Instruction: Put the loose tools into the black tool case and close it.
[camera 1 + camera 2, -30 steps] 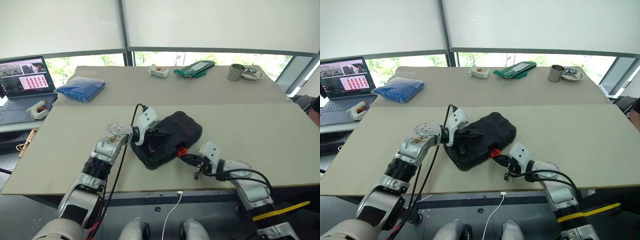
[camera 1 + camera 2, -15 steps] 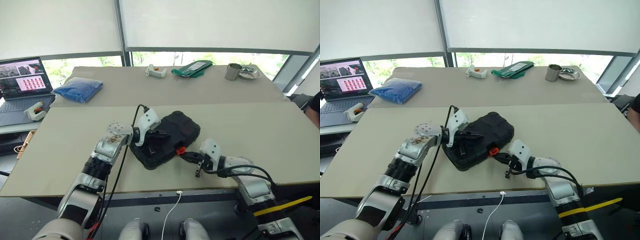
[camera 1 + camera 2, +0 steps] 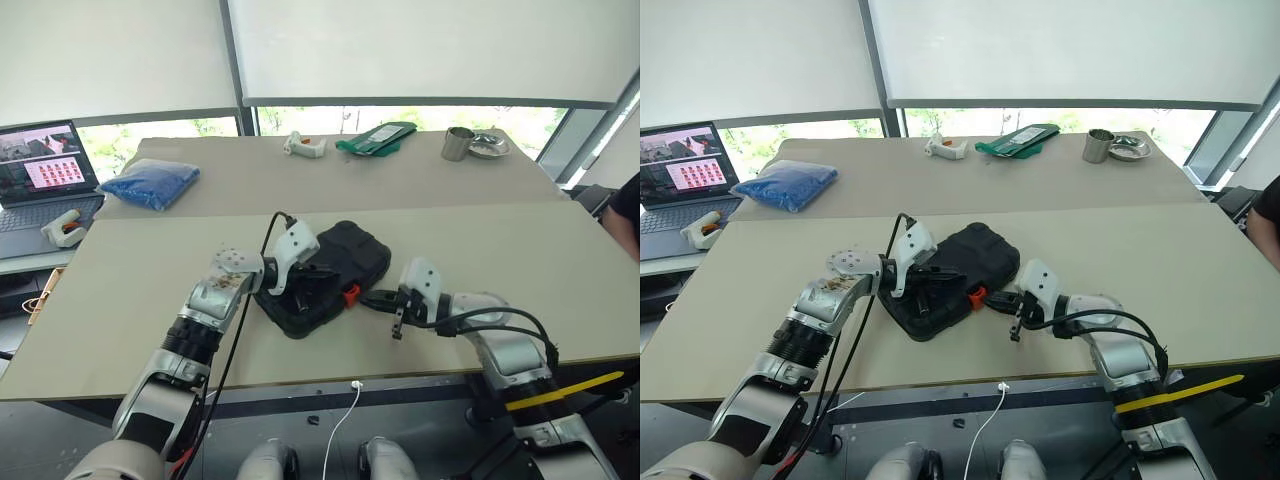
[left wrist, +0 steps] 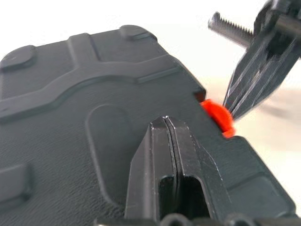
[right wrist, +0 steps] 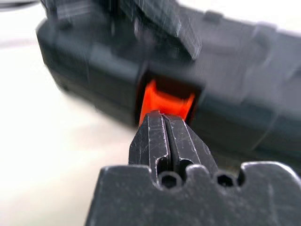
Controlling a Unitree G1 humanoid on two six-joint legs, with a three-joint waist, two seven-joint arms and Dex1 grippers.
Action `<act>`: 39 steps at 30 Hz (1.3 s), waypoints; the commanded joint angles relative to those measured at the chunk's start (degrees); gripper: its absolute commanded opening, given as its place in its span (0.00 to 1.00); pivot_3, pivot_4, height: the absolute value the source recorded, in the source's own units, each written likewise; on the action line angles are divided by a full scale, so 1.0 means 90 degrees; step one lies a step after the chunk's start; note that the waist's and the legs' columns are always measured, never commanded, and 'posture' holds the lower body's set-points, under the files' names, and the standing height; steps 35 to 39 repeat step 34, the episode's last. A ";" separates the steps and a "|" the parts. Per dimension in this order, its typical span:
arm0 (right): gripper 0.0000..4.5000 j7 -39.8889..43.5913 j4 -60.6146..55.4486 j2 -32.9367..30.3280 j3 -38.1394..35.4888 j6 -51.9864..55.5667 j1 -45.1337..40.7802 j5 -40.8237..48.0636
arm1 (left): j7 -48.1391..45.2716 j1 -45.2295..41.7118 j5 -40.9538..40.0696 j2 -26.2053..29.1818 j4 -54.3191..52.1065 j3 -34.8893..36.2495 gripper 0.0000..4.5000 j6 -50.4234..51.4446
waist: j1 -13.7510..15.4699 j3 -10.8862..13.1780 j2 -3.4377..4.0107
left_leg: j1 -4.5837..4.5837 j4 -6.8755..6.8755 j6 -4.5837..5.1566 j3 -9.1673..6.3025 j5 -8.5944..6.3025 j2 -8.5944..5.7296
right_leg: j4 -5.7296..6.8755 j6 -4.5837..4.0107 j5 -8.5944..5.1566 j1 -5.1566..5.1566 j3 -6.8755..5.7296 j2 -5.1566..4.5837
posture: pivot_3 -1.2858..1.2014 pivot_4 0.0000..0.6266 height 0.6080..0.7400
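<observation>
The black tool case [image 3: 345, 255] lies shut on the near table, lid up, with its orange latch [image 3: 350, 294] facing the front edge. My left gripper [image 4: 165, 120] is shut, and its tips rest on the lid just behind the latch [image 4: 217, 115]. From the right, my right gripper [image 5: 163, 115] is also shut and empty, its tips right at the latch [image 5: 167, 101]. Whether they touch it I cannot tell. The loose tools are out of view.
On the far table lie a blue bag [image 3: 150, 183], a white glue gun [image 3: 303, 147], a green pouch [image 3: 375, 137] and a metal cup [image 3: 458, 143]. A laptop [image 3: 40, 170] stands far left. Part of a person [image 3: 625, 215] shows at the right edge.
My right gripper has risen from the table surface and now points level at the orange latch. The left gripper has stayed on the lid. The camera has shifted slightly.
</observation>
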 commanded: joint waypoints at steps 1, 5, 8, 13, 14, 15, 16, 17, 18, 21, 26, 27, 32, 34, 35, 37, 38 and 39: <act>0.01 -0.0063 -0.0461 0.0089 -0.0271 0.0127 -0.0168 0.0402 | -0.0047 0.0569 0.0328 0.0046 0.0523 -0.0490 0.01 0.0451 | 0.0022 -0.0027 0.0015 | 0.0001 -0.0003 -0.0001 0.0000 0.0000 0.0000 | -0.0001 0.0000 0.0000 0.0000 -0.0001 0.0000 | 0.52 0.24 1.00; 0.01 0.0285 -0.0874 -0.0342 -0.0612 0.0342 0.0269 0.0837 | -0.0043 0.0722 -0.0047 0.0019 0.0321 0.0038 0.01 -0.0046 | 0.0068 -0.0049 0.0012 | 0.0002 -0.0011 -0.0011 -0.0001 -0.0011 -0.0001 | -0.0008 0.0011 -0.0007 -0.0005 -0.0005 -0.0003 | 0.52 0.24 1.00; 0.07 0.0424 -0.1140 -0.0684 -0.1081 0.0495 0.0630 0.1249 | -0.0281 0.0945 -0.0474 0.0114 -0.0093 0.0632 0.18 -0.1052 | 0.0057 -0.0049 0.0011 | -0.0007 -0.0010 -0.0006 0.0001 -0.0027 -0.0002 | -0.0012 0.0005 -0.0007 -0.0002 0.0000 -0.0011 | 0.52 0.24 1.00; 0.40 0.0712 -0.1139 -0.1240 -0.1768 -0.0100 0.1297 0.1321 | -0.0823 0.1676 -0.1152 0.0840 -0.1014 0.1549 0.56 -0.1758 | 0.0003 -0.0043 0.0006 | -0.0018 -0.0017 -0.0005 0.0010 -0.0027 0.0025 | -0.0008 -0.0036 -0.0001 -0.0027 0.0005 0.0009 | 0.52 0.24 1.00; 0.49 0.0740 -0.1038 -0.1311 -0.1908 -0.0355 0.1401 0.1258 | -0.0857 0.1880 -0.1259 0.1048 -0.1192 0.1741 0.66 -0.1779 | 0.0005 -0.0040 0.0006 | -0.0018 -0.0016 -0.0006 0.0011 -0.0027 0.0043 | -0.0009 -0.0048 -0.0024 -0.0027 -0.0001 0.0022 | 0.52 0.24 1.00; 0.57 0.0783 -0.0892 -0.1411 -0.2057 -0.0606 0.1528 0.1177 | -0.0806 0.2167 -0.1275 0.1288 -0.1375 0.1992 0.74 -0.1882 | 0.0014 -0.0034 0.0006 | -0.0018 -0.0016 -0.0008 0.0015 -0.0028 0.0053 | -0.0009 -0.0059 -0.0047 -0.0031 -0.0001 0.0034 | 0.52 0.24 1.00; 0.64 0.0823 -0.0742 -0.1498 -0.2177 -0.0839 0.1630 0.1090 | -0.0823 0.2419 -0.1345 0.1521 -0.1528 0.2188 0.83 -0.1800 | 0.0029 -0.0028 0.0003 | -0.0020 -0.0016 -0.0009 0.0018 -0.0028 0.0062 | -0.0009 -0.0059 -0.0051 -0.0035 -0.0001 0.0045 | 0.52 0.24 1.00; 0.71 0.0906 -0.0544 -0.1579 -0.2271 -0.1201 0.1729 0.0981 | -0.0842 0.2730 -0.1365 0.1772 -0.1681 0.2395 0.91 -0.1753 | 0.0038 -0.0021 -0.0004 | -0.0022 -0.0016 -0.0011 0.0018 -0.0028 0.0065 | -0.0008 -0.0062 -0.0054 -0.0038 -0.0006 0.0050 | 0.52 0.24 1.00; 0.78 0.1048 -0.0391 -0.1637 -0.2317 -0.1424 0.1799 0.0978 | -0.0822 0.2956 -0.1384 0.1943 -0.1787 0.2530 0.98 -0.1712 | 0.0044 -0.0016 -0.0006 | -0.0023 -0.0016 -0.0014 0.0019 -0.0029 0.0071 | -0.0010 -0.0066 -0.0057 -0.0039 -0.0006 0.0052 | 0.52 0.24 1.00; 0.98 0.1597 0.0136 -0.1681 -0.2418 -0.2163 0.1901 0.1145 | -0.0685 0.3748 -0.1298 0.2326 -0.1933 0.3018 1.00 -0.2037 | 0.0084 0.0002 -0.0009 | -0.0027 -0.0016 -0.0022 0.0023 -0.0036 0.0074 | -0.0016 -0.0074 -0.0065 -0.0044 -0.0005 0.0051 | 0.52 0.24 1.00; 0.98 0.2011 0.0637 -0.1799 -0.2326 -0.2451 0.1836 0.1121 | -0.0324 0.4642 -0.0912 0.2599 -0.1846 0.3509 1.00 -0.2644 | 0.0157 0.0031 -0.0006 | -0.0035 -0.0015 -0.0062 0.0024 -0.0061 0.0074 | -0.0019 -0.0076 -0.0065 -0.0064 -0.0005 0.0036 | 0.52 0.24 1.00; 0.98 0.2003 0.0750 -0.1776 -0.2311 -0.2533 0.1774 0.1085 | -0.0275 0.4755 -0.0899 0.2609 -0.1812 0.3568 1.00 -0.2736 | 0.0168 0.0032 -0.0006 | -0.0042 -0.0014 -0.0063 0.0027 -0.0061 0.0076 | -0.0017 -0.0079 -0.0063 -0.0092 -0.0006 0.0032 | 0.52 0.24 1.00; 0.98 0.1847 0.1134 -0.1662 -0.2171 -0.2933 0.1543 0.0835 | 0.0090 0.4960 -0.0749 0.2529 -0.1666 0.3618 1.00 -0.3048 | 0.0201 0.0038 -0.0002 | -0.0066 -0.0011 -0.0067 0.0037 -0.0062 0.0078 | -0.0010 -0.0086 -0.0057 -0.0114 -0.0021 0.0017 | 0.52 0.24 1.00; 0.98 0.1781 0.1227 -0.1629 -0.2145 -0.3029 0.1476 0.0791 | 0.0139 0.4953 -0.0769 0.2523 -0.1658 0.3578 1.00 -0.3093 | 0.0200 0.0039 -0.0002 | -0.0068 -0.0011 -0.0067 0.0039 -0.0062 0.0078 | -0.0010 -0.0086 -0.0056 -0.0112 -0.0022 0.0019 | 0.52 0.24 1.00; 0.98 0.1781 0.1227 -0.1629 -0.2145 -0.3029 0.1476 0.0791 | 0.0139 0.4953 -0.0769 0.2523 -0.1658 0.3578 1.00 -0.3093 | 0.0200 0.0039 -0.0002 | -0.0068 -0.0011 -0.0067 0.0039 -0.0062 0.0078 | -0.0010 -0.0086 -0.0056 -0.0112 -0.0022 0.0019 | 0.52 0.24 1.00; 0.98 0.1781 0.1227 -0.1629 -0.2145 -0.3029 0.1476 0.0791 | 0.0139 0.4953 -0.0769 0.2523 -0.1658 0.3578 1.00 -0.3093 | 0.0200 0.0039 -0.0002 | -0.0068 -0.0011 -0.0067 0.0039 -0.0062 0.0078 | -0.0010 -0.0086 -0.0056 -0.0112 -0.0022 0.0019 | 0.52 0.24 1.00; 0.98 0.1781 0.1227 -0.1629 -0.2145 -0.3029 0.1476 0.0791 | 0.0139 0.4953 -0.0769 0.2523 -0.1658 0.3578 1.00 -0.3093 | 0.0200 0.0039 -0.0002 | -0.0068 -0.0011 -0.0067 0.0039 -0.0062 0.0078 | -0.0010 -0.0086 -0.0056 -0.0112 -0.0022 0.0019 | 0.52 0.24 1.00; 0.98 0.1781 0.1227 -0.1629 -0.2145 -0.3029 0.1476 0.0791 | 0.0139 0.4953 -0.0769 0.2523 -0.1658 0.3578 1.00 -0.3093 | 0.0200 0.0039 -0.0002 | -0.0068 -0.0011 -0.0067 0.0039 -0.0062 0.0078 | -0.0010 -0.0086 -0.0056 -0.0112 -0.0022 0.0019 | 0.52 0.24 1.00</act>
